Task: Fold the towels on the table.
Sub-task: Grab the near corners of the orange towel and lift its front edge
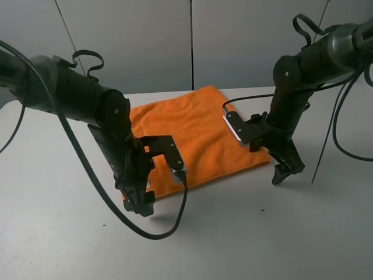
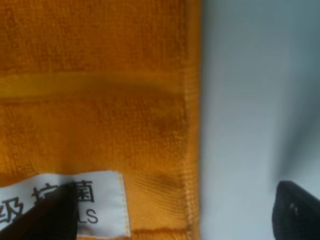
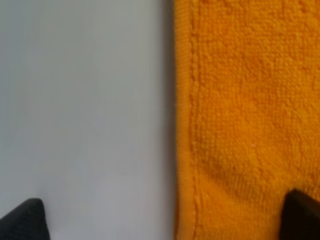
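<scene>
The orange towel (image 1: 198,125) lies flat and unfolded in the middle of the white table (image 1: 262,233). My left gripper (image 1: 141,205) is down at the towel's near left corner. In the left wrist view it (image 2: 175,220) is open, with one finger (image 2: 50,220) over the white label (image 2: 95,210) and the other (image 2: 297,212) over bare table (image 2: 250,100), straddling the hem of the towel (image 2: 100,115). My right gripper (image 1: 284,174) is down at the near right corner. It (image 3: 162,220) is open and straddles the edge of the towel (image 3: 250,100), holding nothing.
A black cable (image 1: 157,233) loops from the left arm over the table in front of the towel. Another cable (image 1: 344,146) hangs at the right. A grey wall (image 1: 192,41) stands behind the table's back edge.
</scene>
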`<state>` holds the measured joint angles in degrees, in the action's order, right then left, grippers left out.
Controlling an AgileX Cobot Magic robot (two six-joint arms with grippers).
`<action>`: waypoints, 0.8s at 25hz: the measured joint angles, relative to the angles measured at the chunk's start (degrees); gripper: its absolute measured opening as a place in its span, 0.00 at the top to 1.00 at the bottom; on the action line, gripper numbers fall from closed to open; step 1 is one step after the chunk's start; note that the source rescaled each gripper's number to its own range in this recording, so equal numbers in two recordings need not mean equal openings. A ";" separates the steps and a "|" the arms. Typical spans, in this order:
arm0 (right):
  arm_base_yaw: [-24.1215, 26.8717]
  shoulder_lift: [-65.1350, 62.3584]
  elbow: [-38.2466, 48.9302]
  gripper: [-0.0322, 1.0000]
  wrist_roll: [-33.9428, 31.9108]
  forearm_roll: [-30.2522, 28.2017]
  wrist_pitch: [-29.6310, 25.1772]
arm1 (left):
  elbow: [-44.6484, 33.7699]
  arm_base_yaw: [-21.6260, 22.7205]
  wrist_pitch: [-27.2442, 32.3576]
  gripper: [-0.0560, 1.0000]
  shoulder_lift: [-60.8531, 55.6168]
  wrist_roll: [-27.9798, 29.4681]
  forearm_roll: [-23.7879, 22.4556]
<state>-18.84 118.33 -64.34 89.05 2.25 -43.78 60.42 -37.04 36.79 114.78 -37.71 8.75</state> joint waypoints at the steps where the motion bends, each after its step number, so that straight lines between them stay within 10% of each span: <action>1: 0.00 0.00 0.00 0.00 0.00 0.00 0.00 | 0.00 0.00 -0.27 0.00 0.16 0.92 -0.42; 20: 0.00 0.00 0.00 0.00 0.11 -0.02 0.11 | 0.00 -2.56 -3.97 0.00 1.08 10.47 -8.75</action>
<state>-18.84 118.33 -64.34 89.17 2.23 -43.66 60.42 -39.60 32.82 115.86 -27.25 0.00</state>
